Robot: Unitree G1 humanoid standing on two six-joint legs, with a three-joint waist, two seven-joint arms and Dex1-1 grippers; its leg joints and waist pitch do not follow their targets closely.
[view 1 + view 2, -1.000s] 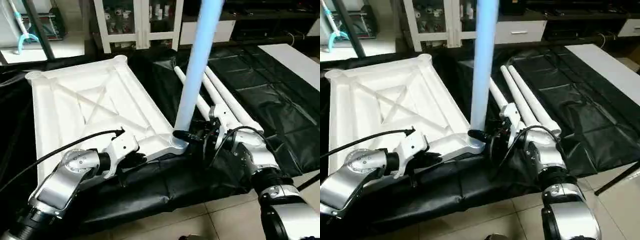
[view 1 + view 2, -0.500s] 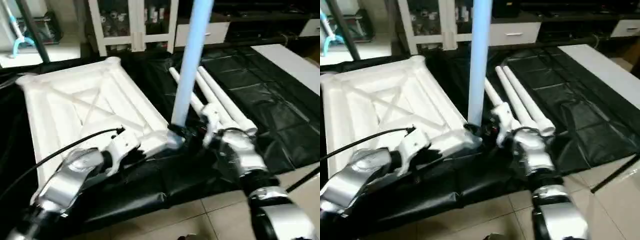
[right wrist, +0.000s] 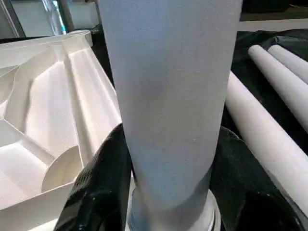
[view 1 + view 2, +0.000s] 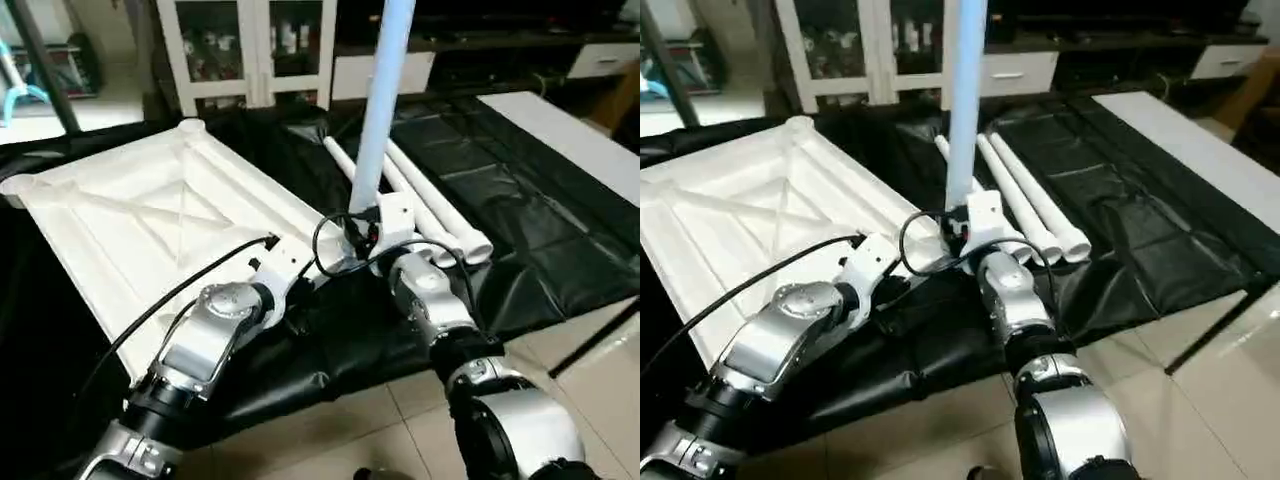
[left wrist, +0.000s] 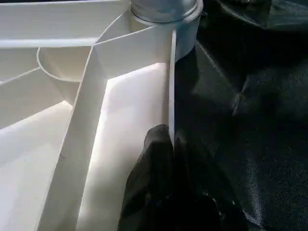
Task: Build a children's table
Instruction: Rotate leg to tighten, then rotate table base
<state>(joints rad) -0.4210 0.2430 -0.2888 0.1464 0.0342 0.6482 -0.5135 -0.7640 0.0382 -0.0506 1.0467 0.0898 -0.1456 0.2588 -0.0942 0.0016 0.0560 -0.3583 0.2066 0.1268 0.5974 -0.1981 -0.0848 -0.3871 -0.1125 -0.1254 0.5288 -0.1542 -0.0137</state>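
Lying upside down on a black sheet (image 4: 520,190) spread over a table, the white tabletop (image 4: 130,240) shows its X-shaped ribs and its round corner sockets. One leg (image 4: 378,110) stands upright in the socket at the corner of the tabletop nearest the robot's right arm, rising out of the top of both head views. The right gripper (image 3: 168,192) has its two black fingers (image 3: 103,183) set on either side of that leg just above the socket, roughly half open and close against the tube; the right wrist view shows the leg between them, so it has hold of the upright leg. The left gripper (image 5: 166,183) is pinched nearly closed on the thin upright rim wall of the tabletop, on the near edge just beside that same corner, with one finger (image 5: 149,168) inside the rim and the other outside over the black sheet. Three more legs (image 4: 440,205) lie side by side on the sheet just beyond the right edge of the tabletop, touching one another, their thick ends toward the robot. A white cabinet with glass doors (image 4: 250,45) stands past the far edge of the sheet, and pale floor tiles (image 4: 390,430) show at the near edge.
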